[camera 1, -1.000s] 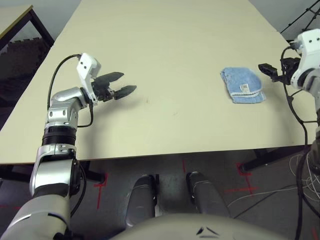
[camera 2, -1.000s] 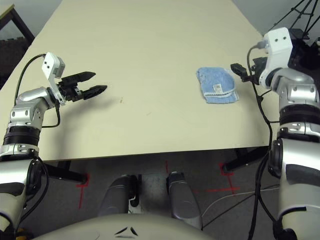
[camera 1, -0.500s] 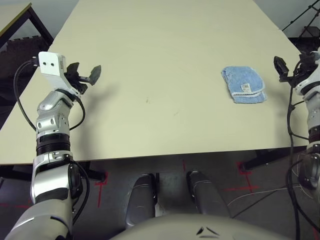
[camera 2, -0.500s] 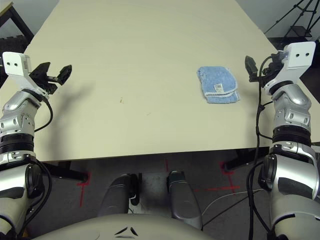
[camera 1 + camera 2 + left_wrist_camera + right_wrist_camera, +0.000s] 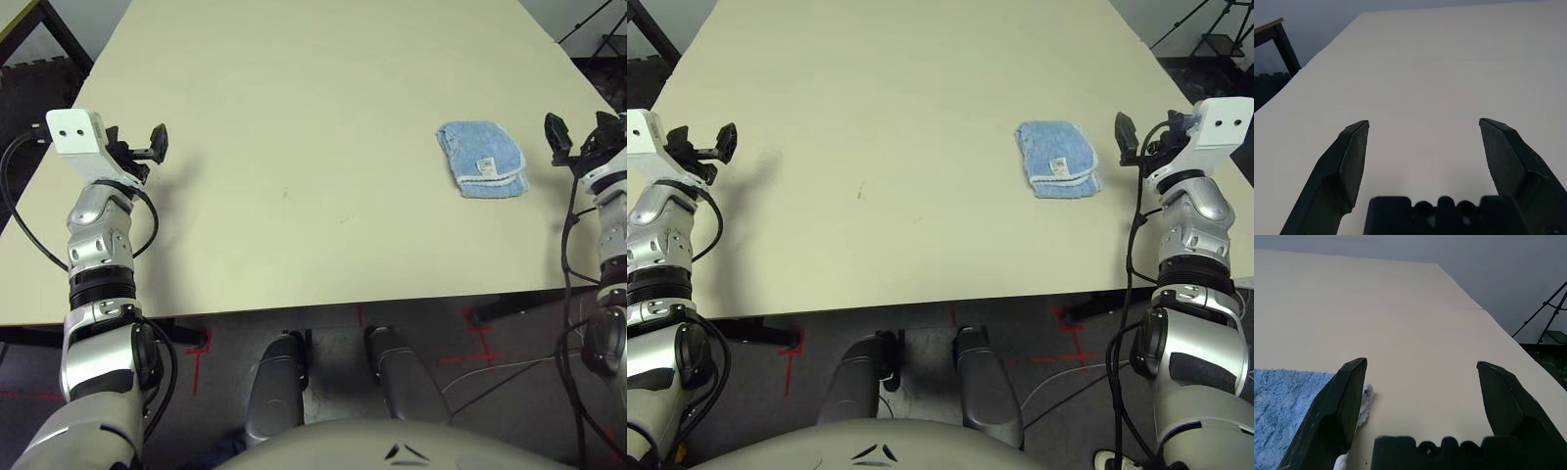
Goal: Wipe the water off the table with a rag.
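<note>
The light blue rag lies folded on the right part of the cream table, its white label facing up. Two tiny brown specks of water sit near the middle front, a second speck slightly to the right. My right gripper hovers open at the table's right edge, just right of the rag, and its wrist view catches the rag's corner. My left gripper is open above the table's left edge, holding nothing, and faces bare tabletop.
Another table's dark-framed corner stands at the far left. A black tripod stands beyond the right edge. Red tape marks and cables lie on the floor in front of the table.
Both arms have drawn outward: the left gripper swung from near mid-table back to the left edge, the right gripper backed away from the rag to the right edge. The rag has not moved.
</note>
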